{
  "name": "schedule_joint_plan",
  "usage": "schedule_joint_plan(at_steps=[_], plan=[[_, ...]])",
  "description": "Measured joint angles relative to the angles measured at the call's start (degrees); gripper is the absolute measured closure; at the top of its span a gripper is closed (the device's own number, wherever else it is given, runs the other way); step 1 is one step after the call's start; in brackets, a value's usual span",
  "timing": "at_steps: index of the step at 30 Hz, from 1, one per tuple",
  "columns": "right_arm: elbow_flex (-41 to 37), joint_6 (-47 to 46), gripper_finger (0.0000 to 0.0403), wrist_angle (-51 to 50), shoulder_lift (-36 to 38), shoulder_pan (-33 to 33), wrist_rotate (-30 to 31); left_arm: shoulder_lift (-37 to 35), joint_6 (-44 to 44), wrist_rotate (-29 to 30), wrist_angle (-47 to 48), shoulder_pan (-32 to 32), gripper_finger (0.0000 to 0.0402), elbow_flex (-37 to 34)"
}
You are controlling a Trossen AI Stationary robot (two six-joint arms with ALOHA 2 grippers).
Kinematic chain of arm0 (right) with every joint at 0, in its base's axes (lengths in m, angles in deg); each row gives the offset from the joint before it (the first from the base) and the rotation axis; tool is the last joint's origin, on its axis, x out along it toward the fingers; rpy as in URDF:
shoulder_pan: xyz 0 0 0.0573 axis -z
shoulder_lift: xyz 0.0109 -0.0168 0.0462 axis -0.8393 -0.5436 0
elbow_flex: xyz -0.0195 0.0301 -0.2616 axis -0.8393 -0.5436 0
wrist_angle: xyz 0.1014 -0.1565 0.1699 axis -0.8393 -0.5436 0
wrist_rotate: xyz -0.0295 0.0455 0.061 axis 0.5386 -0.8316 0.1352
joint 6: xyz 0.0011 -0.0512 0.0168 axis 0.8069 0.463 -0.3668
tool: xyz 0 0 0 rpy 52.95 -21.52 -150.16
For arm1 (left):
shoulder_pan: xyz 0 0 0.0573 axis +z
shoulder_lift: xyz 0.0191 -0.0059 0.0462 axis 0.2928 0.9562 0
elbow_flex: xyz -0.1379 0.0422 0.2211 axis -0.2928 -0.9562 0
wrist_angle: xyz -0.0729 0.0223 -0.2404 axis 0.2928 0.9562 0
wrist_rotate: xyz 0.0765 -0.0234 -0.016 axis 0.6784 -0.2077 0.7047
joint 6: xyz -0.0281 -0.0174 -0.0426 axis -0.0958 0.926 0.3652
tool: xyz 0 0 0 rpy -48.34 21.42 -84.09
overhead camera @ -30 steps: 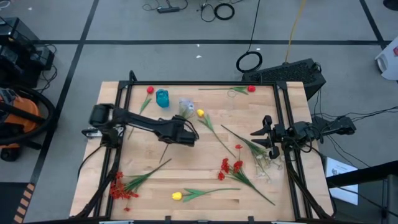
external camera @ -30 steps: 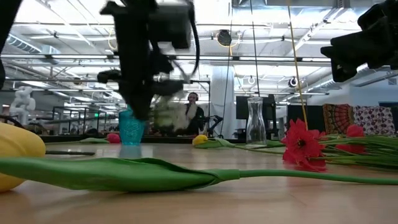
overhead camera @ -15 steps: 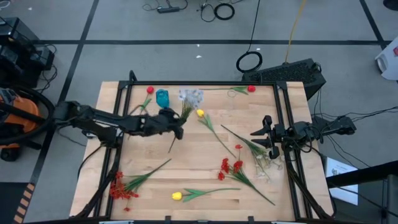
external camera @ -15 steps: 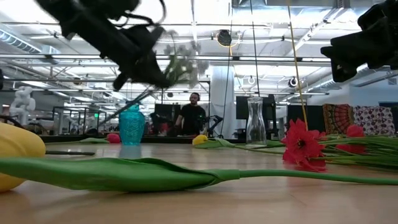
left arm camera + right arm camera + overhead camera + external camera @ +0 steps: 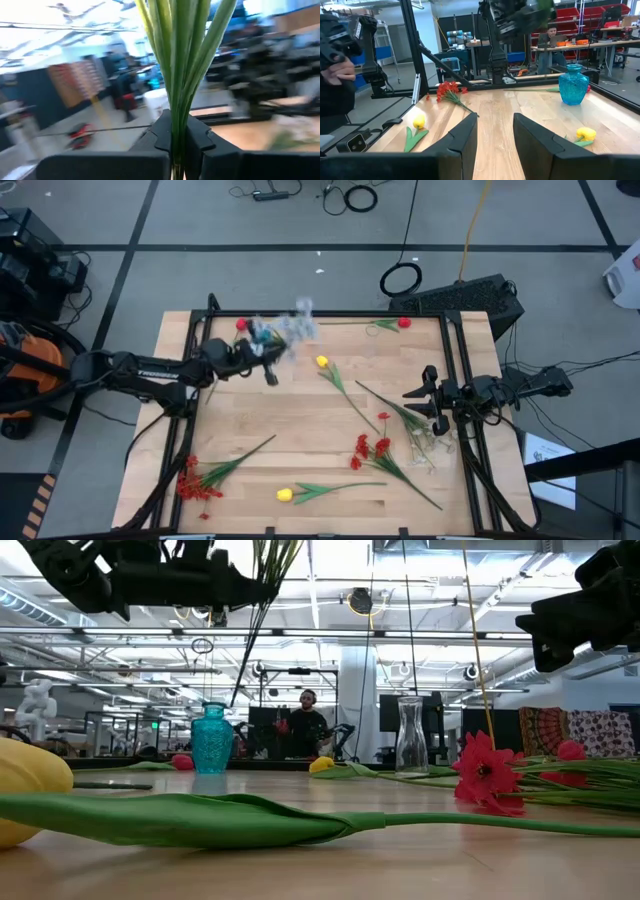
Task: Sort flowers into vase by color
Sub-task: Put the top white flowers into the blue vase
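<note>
The wooden table [image 5: 320, 425] carries scattered flowers, a red spray [image 5: 195, 480] near left and a yellow tulip [image 5: 286, 495] at the near edge, with a blue vase [image 5: 211, 739] and a clear glass vase [image 5: 411, 735] at the far side before a bright workshop hall. The pale blossoms [image 5: 296, 325] I hold blur from above. My left gripper [image 5: 268, 365], raised far left, is clamped on the pale flower's green stems [image 5: 180, 65] over the blue vase; my right gripper [image 5: 492, 127] waits open at the right edge.

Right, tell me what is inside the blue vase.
No flower stands in the blue vase. The left tool, shut on the pale flowers, holds them in the air by the vase, stems not in its mouth. Its bottom cannot be seen.
</note>
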Motion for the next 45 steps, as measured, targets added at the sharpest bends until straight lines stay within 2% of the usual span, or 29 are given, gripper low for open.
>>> schedule_joint_plan(at_steps=[3,9,15,19,30,45], plan=[[0.0,0.0,0.0284,0.0,0.0,0.0,0.0,-1.6,3.4,-0.6,0.6,4.2,0.0394,0.0],[0.0,0.0,0.0284,0.0,0.0,0.0,0.0,-3.6,13.3,-15.6,0.4,16.4,0.0394,0.0],[0.0,0.0,0.0284,0.0,0.0,0.0,0.0,-4.4,17.4,-25.2,-2.1,25.7,0.0394,0.0],[0.0,0.0,0.0284,0.0,0.0,0.0,0.0,-5.5,19.5,-28.8,-2.2,30.8,0.0394,0.0],[0.0,0.0,0.0284,0.0,0.0,0.0,0.0,-5.5,20.3,-31.2,-2.6,39.1,0.0394,0.0],[0.0,0.0,0.0284,0.0,0.0,0.0,0.0,1.2,18.7,-32.7,-5.7,40.5,0.0394,-2.3]])
